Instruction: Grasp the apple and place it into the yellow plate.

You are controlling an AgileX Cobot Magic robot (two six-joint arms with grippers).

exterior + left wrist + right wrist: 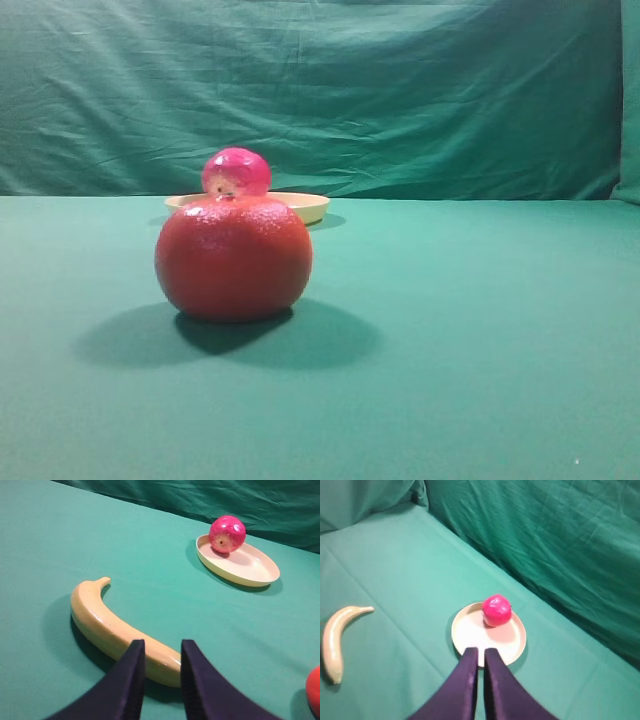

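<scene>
Green cloth (480, 330) covers table and backdrop. One banana (107, 627), one yellow plate (470, 632), one red tomato (233, 257), one apple (496, 610) sitting in the plate. Right gripper (480, 661) pressed together, empty; left gripper (162, 652) slightly spread, empty.

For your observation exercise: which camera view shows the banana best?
The left wrist view: the banana lies close and large on the green cloth, only its near end hidden behind the left gripper's fingers. The right wrist view shows it small at the left edge. The exterior high view does not show it.
</scene>
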